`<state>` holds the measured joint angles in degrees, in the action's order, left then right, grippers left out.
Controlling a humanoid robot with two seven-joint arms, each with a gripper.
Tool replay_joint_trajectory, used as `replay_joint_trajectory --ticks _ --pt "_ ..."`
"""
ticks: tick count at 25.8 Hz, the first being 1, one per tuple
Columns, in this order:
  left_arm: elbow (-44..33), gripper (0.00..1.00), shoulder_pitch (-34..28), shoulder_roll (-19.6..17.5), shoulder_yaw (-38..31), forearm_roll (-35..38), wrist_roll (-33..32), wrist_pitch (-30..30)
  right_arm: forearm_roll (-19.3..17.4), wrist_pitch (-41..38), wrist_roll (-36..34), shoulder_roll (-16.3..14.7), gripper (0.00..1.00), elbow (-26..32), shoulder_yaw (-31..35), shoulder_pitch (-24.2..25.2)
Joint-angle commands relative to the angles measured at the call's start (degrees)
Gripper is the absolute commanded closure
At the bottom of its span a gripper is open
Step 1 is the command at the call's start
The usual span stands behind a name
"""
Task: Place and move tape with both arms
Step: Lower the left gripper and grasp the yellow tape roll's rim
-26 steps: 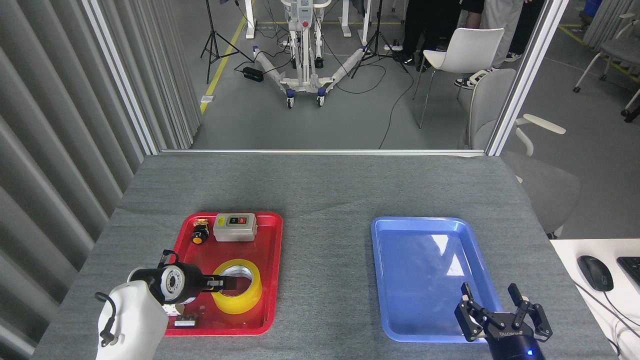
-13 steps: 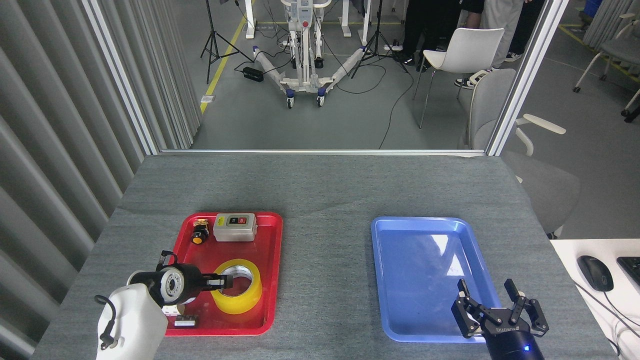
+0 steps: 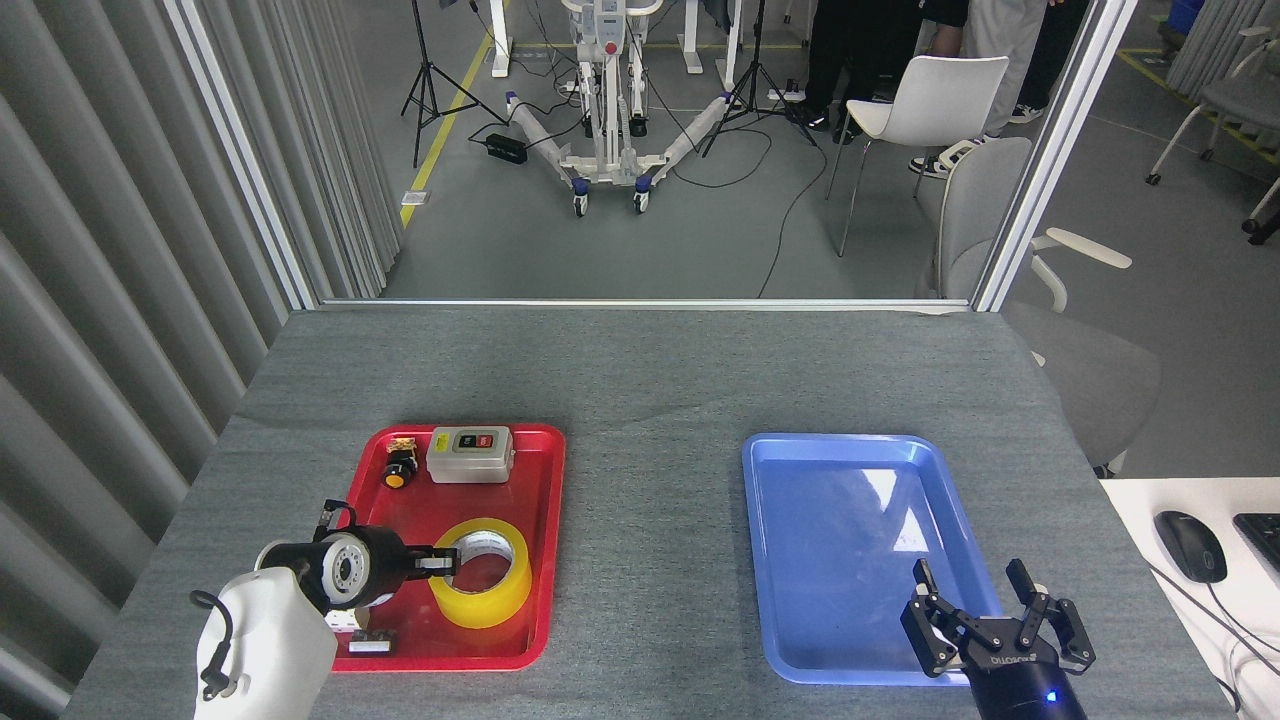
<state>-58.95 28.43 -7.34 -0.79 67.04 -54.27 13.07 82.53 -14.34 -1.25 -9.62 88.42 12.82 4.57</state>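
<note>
Left gripper (image 3: 443,563) pinches the tape (image 3: 483,572) rim inside the red tray (image 3: 540,560); right gripper (image 3: 978,600), spread, is well right of it.

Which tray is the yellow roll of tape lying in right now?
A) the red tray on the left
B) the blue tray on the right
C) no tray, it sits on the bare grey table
A: the tape lies flat inside the red tray, next to the left gripper, while the blue tray holds nothing visible.
</note>
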Motion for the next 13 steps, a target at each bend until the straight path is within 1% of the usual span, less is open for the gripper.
replay_joint_trajectory --ticks 1,3,6,13 --pt "0.0 0.64 0.1 0.1 0.0 -0.1 0.0 0.0 0.1 0.1 0.2 0.0 0.0 0.0 0.0 0.1" --pt "0.0 0.64 0.1 0.1 0.0 -0.1 0.0 0.0 0.1 0.1 0.2 0.1 0.0 0.0 0.0 0.1" --pt "0.0 0.72 0.1 0.0 0.0 -0.1 0.0 0.0 0.2 0.1 0.2 0.1 0.0 0.0 0.0 0.2" --pt "0.1 0.78 0.1 0.0 0.0 -0.1 0.0 0.0 0.2 0.1 0.2 0.1 0.0 0.0 0.0 0.2"
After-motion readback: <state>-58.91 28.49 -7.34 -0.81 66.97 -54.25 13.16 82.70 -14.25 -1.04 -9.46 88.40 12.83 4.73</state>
